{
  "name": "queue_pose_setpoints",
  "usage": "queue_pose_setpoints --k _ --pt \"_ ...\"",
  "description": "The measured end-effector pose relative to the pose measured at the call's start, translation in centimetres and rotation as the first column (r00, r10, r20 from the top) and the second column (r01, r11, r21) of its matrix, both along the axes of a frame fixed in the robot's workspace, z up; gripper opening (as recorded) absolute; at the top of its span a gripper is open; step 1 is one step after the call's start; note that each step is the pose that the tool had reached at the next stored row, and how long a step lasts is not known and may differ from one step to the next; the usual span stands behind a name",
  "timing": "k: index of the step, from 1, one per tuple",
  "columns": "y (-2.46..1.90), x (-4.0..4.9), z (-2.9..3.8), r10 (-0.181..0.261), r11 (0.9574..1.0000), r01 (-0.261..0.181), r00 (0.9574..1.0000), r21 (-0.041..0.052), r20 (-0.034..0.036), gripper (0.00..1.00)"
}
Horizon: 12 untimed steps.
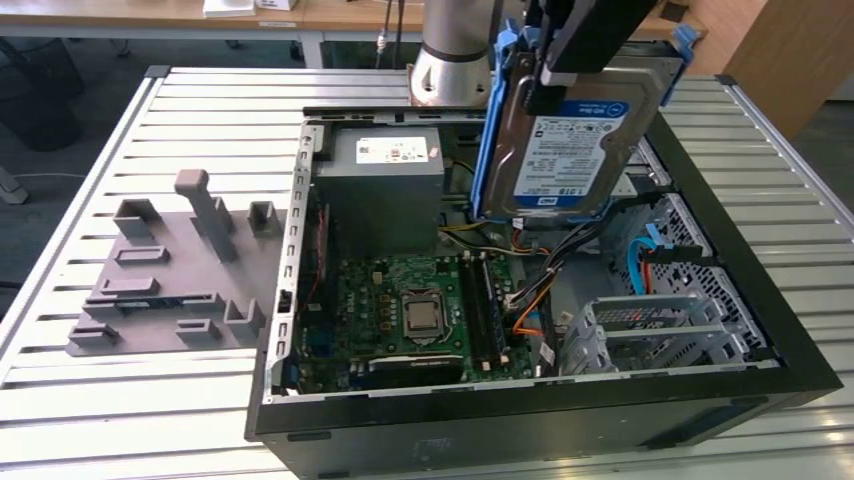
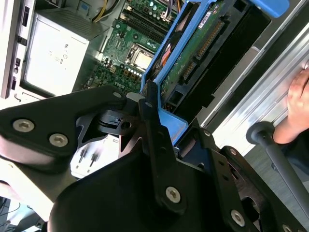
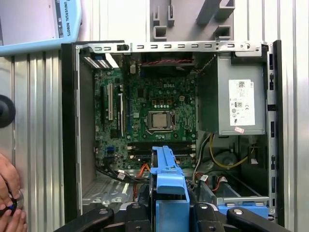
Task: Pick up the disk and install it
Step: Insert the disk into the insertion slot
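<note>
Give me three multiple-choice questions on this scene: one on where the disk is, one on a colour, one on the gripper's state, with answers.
1. Where is the disk?
A. lying flat inside the computer case
B. held in the air above the case
C. resting on the case's front edge

2. What colour are the rails along the disk's edges?
A. red
B. yellow
C. blue

3. What state is the gripper in?
A. shut on the disk
B. open, apart from the disk
C. shut on nothing

Answers:
1 B: in the exterior view the disk hangs over the open case, touching nothing below it.
2 C: blue plastic frames the disk in the exterior view and in both wrist views.
3 A: in the second wrist view the fingers clamp the disk's blue rail.
</note>
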State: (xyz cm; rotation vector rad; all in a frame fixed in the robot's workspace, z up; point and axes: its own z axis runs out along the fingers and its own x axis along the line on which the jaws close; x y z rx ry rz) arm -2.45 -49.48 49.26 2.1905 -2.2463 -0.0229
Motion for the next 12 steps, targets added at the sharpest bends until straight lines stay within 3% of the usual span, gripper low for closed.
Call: queue_pose_setpoints --k 12 --pt "-0.61 0.1 -0.21 0.0 1.0 0.0 1.0 0.0 0.0 0.36"
